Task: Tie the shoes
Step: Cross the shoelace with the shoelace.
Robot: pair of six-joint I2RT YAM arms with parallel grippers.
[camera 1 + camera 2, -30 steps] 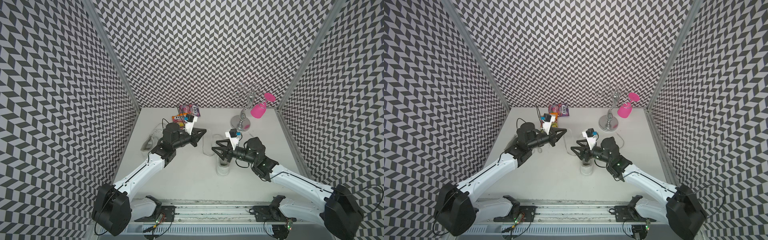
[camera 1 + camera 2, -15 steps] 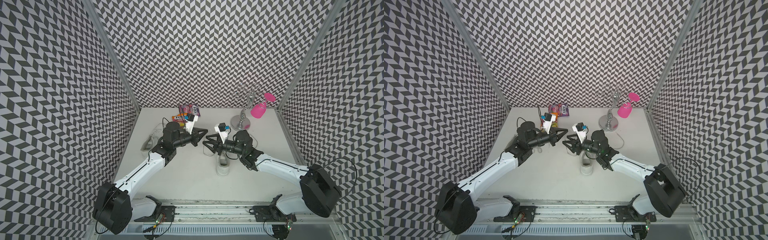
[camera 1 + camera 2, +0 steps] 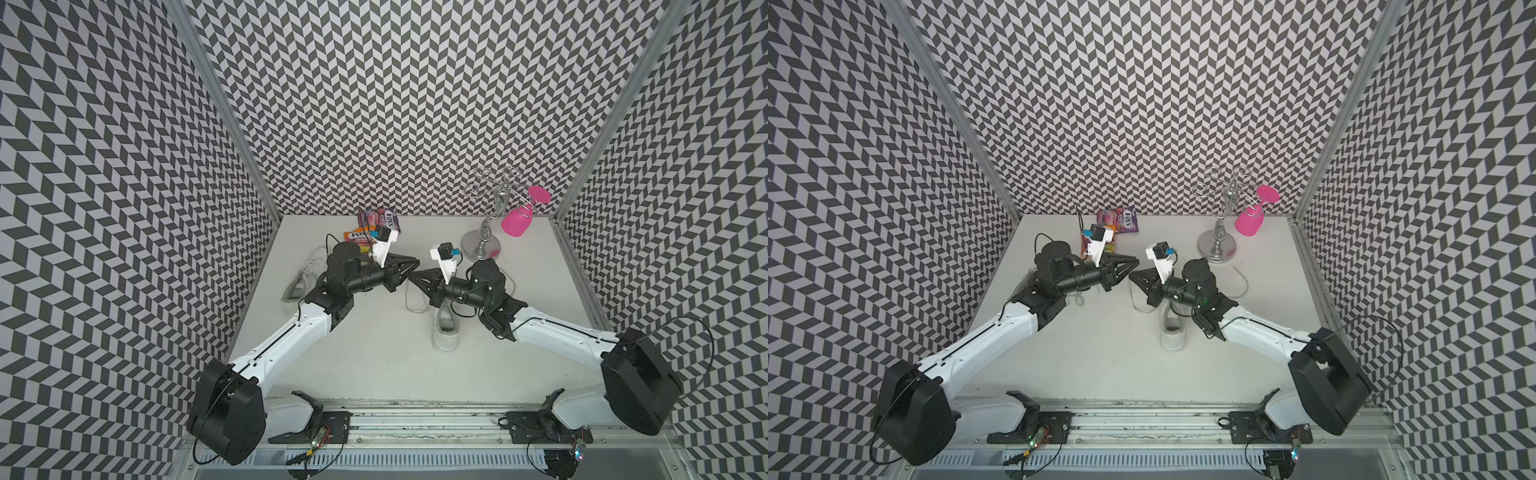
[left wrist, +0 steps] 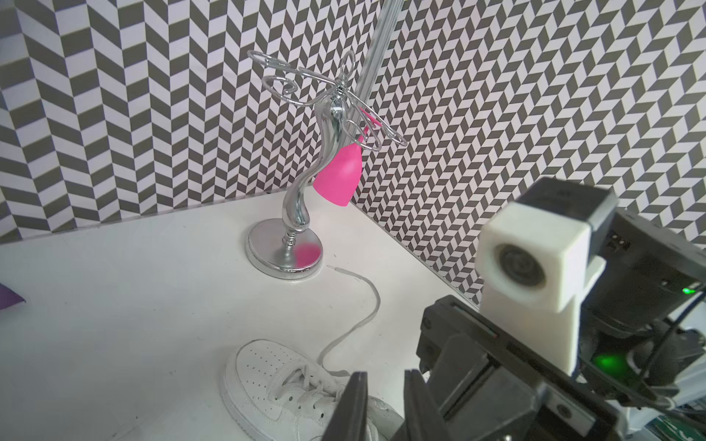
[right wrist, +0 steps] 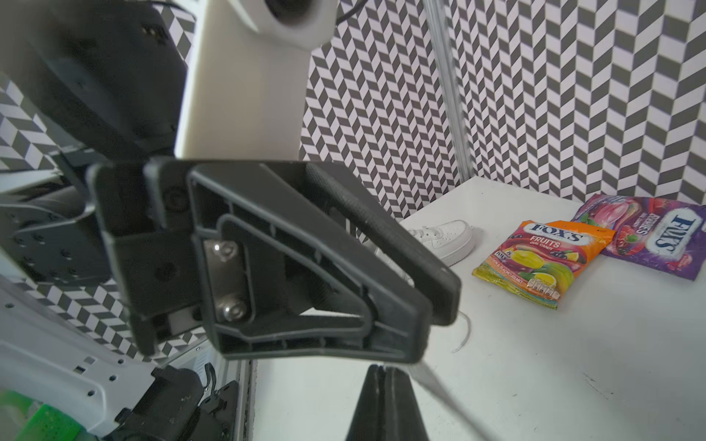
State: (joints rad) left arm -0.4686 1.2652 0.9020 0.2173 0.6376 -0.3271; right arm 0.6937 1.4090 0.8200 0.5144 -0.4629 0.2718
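Observation:
One white shoe [image 3: 446, 328] stands mid-table under my right arm, also in the left wrist view [image 4: 282, 385]. Its long lace [image 4: 366, 317] trails toward the chrome stand. The other shoe [image 3: 301, 278] lies by the left wall, also in the right wrist view [image 5: 447, 238]. My two grippers meet tip to tip above the table. The right gripper [image 3: 410, 276] [image 5: 382, 372] is shut on a flat white lace [image 5: 439, 389], which loops down toward the shoe [image 3: 411, 301]. The left gripper [image 3: 417, 262] [image 4: 384, 385] has its jaws slightly apart, and nothing shows between them.
An orange candy bag [image 5: 535, 259] and a purple one [image 5: 649, 236] lie at the back. A chrome stand [image 3: 482, 249] with a pink cup [image 3: 515, 222] hanging on it stands back right. Patterned walls close three sides.
My right gripper has moved left to the left gripper's tip and shut on the lace. The left gripper's jaws have parted a little.

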